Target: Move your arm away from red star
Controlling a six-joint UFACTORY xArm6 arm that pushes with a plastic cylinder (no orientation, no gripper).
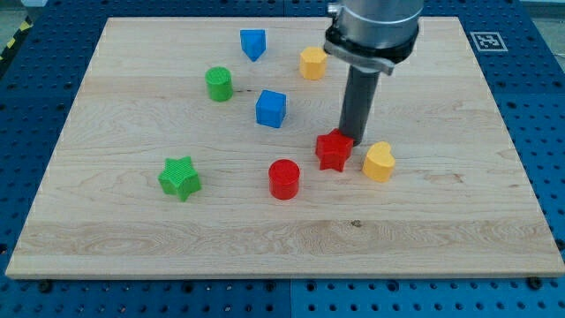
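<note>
Nearest the bottom edge: red cylinder and green star, both well clear of that edge, with a wide bare strip of board below them running to both bottom corners.

Red star right of board centre, just up-right of red cylinder. Tip at the star's upper-right shoulder, touching or nearly so; contact point partly hidden by the star, cannot tell for sure. Plain rod end, nothing pinched or carried.

Open room: right side of board toward right edge mostly bare; same for bottom-right corner and left edge strip. Directly above the tip, toward the top edge, also bare apart from the arm's own body.

Obstacles close by: yellow heart just right of the star, near the tip, small gap. Blue cube up-left of the star, apart. Yellow hexagonal block near top edge, just left of the rod housing. Blue block, shape unclear, close to top edge. Green cylinder upper left area.

Count: 2 red, 2 green, 2 blue, 2 yellow; 8 blocks total.
</note>
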